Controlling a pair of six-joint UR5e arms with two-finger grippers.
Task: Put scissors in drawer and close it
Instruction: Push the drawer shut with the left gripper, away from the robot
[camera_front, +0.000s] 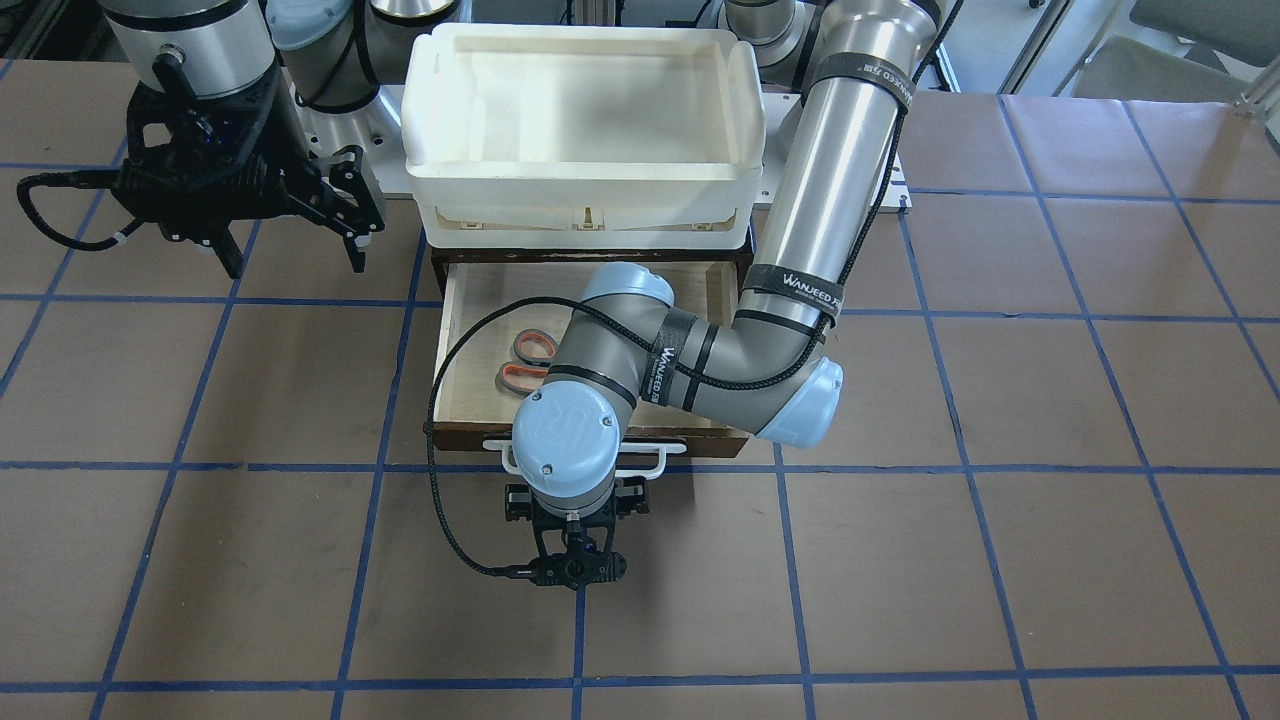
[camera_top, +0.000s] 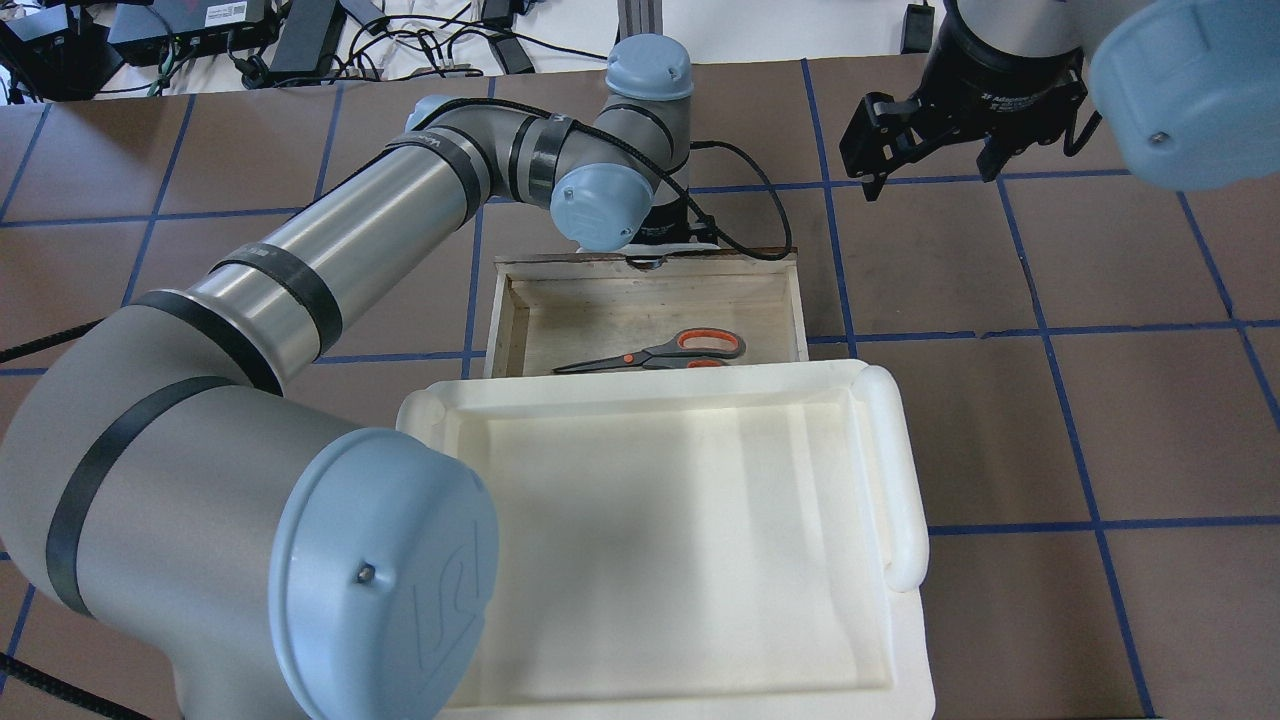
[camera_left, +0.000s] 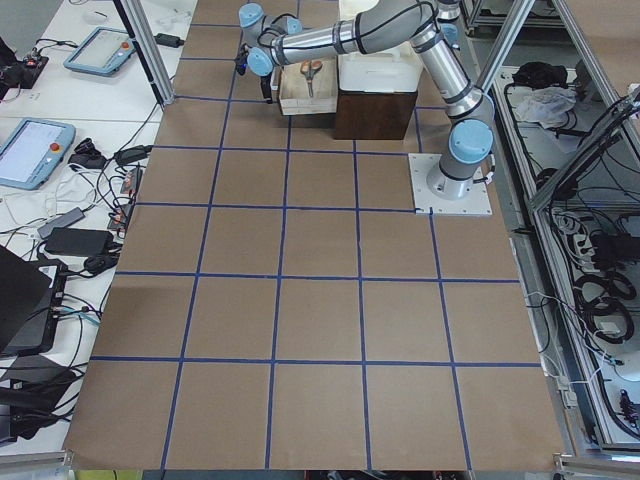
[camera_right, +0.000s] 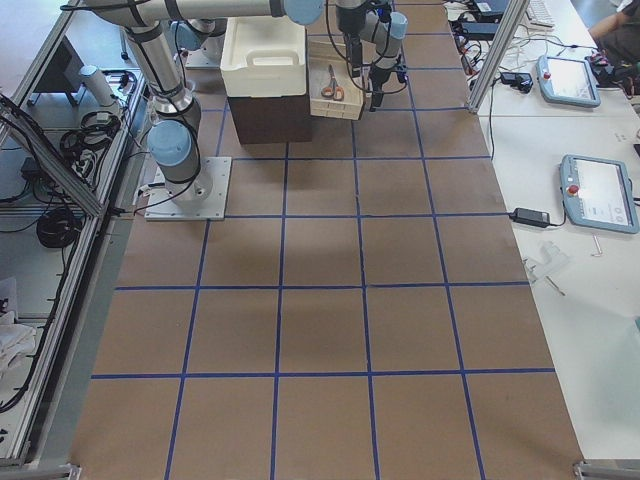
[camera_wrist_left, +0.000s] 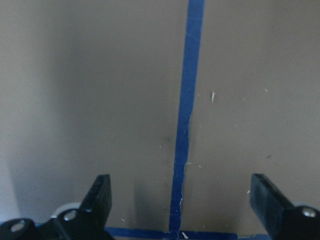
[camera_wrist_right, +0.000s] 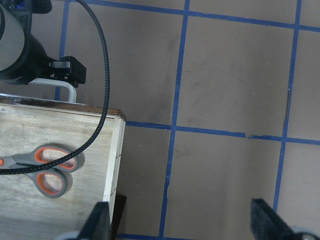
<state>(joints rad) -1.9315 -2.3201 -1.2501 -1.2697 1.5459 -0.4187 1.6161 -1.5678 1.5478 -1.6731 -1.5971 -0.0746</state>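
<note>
**Scissors in the open drawer, left gripper at the handle**

I see a brown table (camera_front: 1000, 400) gridded with blue tape (camera_wrist_left: 187, 100), and desks with cables and tablets along the edges of the side views. The drawer (camera_top: 610, 315) is at frame centre in the overhead view. It is pulled out, with its pale wood floor exposed. A white tray (camera_top: 890, 470) sits on the cabinet above it and fills the lower middle of that frame.

The scissors (camera_top: 660, 352) lie flat on the drawer floor, close to the tray's rim. The orange-lined loops point to frame right and the blades to frame left. In the front-facing view I get only the loops, because the left arm's wrist covers the rest.

The left gripper (camera_wrist_left: 182, 195) hangs below the drawer front in the front-facing frame, just beside the white bar handle (camera_front: 655, 462). I cannot tell whether it touches the handle. Its wrist camera shows both fingers (camera_wrist_left: 102, 192) spread wide, with bare table and a tape line between them and nothing held. A black cable (camera_wrist_right: 105, 90) loops from that wrist over the drawer corner.

The right gripper (camera_front: 292, 245) is in the upper left of the front-facing frame, well apart from the drawer and above the table. Its jaws are apart and empty. Its wrist view looks down on the drawer's corner at lower left, with the scissor loops inside.
</note>
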